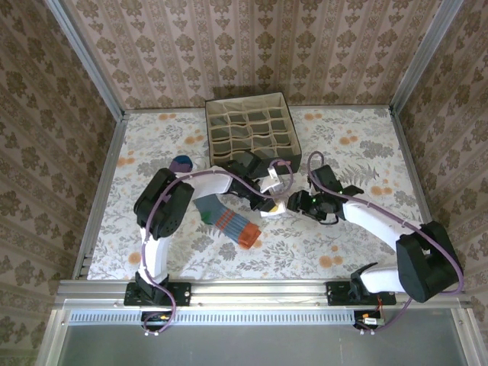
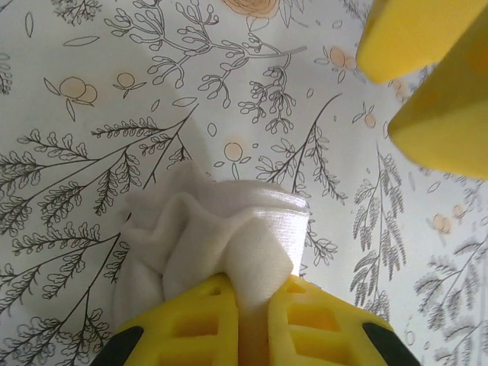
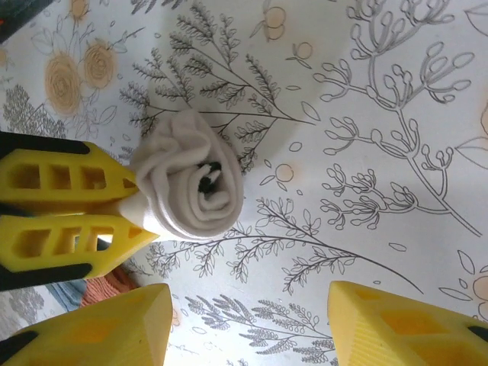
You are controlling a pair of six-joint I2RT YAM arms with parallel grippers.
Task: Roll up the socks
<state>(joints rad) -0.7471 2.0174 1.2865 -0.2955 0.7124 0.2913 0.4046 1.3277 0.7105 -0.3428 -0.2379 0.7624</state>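
The white sock (image 3: 191,183), one of three socks on the bench (image 1: 351,152), sits rolled into a loose coil near the middle of the surface, its spiral end facing up toward the right wrist camera. The left tool (image 2: 255,291) is closed on it: the two yellow fingers (image 3: 72,179) pinch a fold of the white fabric at the edge of the roll, and the cloth bunches up between them. The right tool (image 3: 250,305) stands open, its fingers wide apart and holding nothing, hovering just beside the roll without touching it. From the left wrist camera its yellow fingers (image 2: 427,46) show beyond the sock, apart from the fabric.

The striped sock (image 1: 229,223), grey-blue with a green heel and an orange end, lies flat and unrolled on the bench to the left of the white one, near the left arm. The purple sock (image 1: 181,163) with a blue toe lies farther back on the left, close to the front left corner of the grey box (image 1: 245,100), an open fabric organiser with many small compartments set at the far middle of the bench.

The bench wears a pale cloth printed with branches, leaves and orange blossoms. Wallpapered walls (image 1: 229,46) in a brown damask pattern close in three sides, and an aluminium frame (image 1: 259,288) runs along the near edge where both arms are bolted.
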